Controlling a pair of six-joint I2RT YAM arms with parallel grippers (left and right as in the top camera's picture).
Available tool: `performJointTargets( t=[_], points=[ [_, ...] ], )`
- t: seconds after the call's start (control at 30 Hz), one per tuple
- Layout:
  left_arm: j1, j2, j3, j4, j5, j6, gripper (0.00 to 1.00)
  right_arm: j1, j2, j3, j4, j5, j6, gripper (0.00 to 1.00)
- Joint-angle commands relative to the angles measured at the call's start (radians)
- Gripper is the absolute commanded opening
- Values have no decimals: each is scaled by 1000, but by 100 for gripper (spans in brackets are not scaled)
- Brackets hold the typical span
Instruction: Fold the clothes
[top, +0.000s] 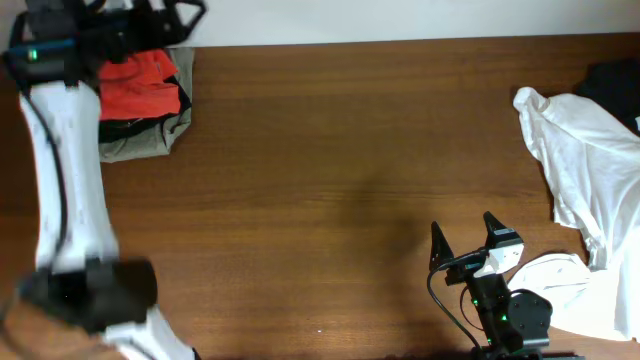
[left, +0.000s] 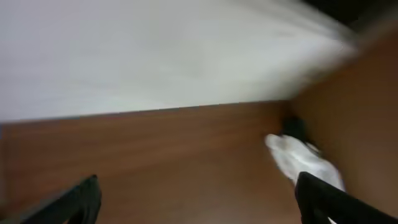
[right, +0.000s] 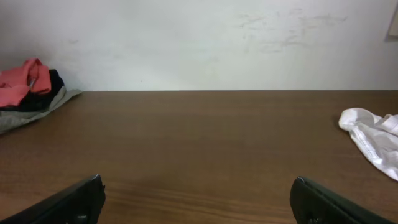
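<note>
The orange-red T-shirt (top: 140, 82) lies folded on top of a black garment and a khaki one (top: 140, 142) in a stack at the table's far left corner. The stack also shows in the right wrist view (right: 25, 87). My left gripper (top: 185, 20) hovers over the stack's far edge, open and empty; its view (left: 199, 205) is blurred. A crumpled white garment (top: 580, 150) lies at the right, also visible in the left wrist view (left: 305, 165) and the right wrist view (right: 376, 140). My right gripper (top: 465, 232) (right: 196, 193) is open and empty over bare table at the front.
A black garment (top: 615, 85) lies at the far right corner behind the white one. More white cloth (top: 565, 290) lies beside the right arm's base. The brown wooden table (top: 330, 180) ends at a white wall (right: 199, 43) at the back.
</note>
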Motion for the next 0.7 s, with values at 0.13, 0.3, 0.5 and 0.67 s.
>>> performJointTargets(
  t=[0.13, 0.3, 0.5, 0.67],
  points=[
    [-325, -662, -764, 62, -566, 10, 99, 10, -7, -5, -7, 9, 3, 99],
    [-389, -1110, -1348, 161, -926, 10, 99, 10, -7, -5, -7, 9, 3, 99],
    [-297, -1527, -1741, 424, -912, 18, 99, 10, -7, -5, -7, 9, 3, 99],
    [-206, -1757, -1968, 633, -762, 186, 99, 10, -7, -5, -7, 9, 3, 99]
  ],
)
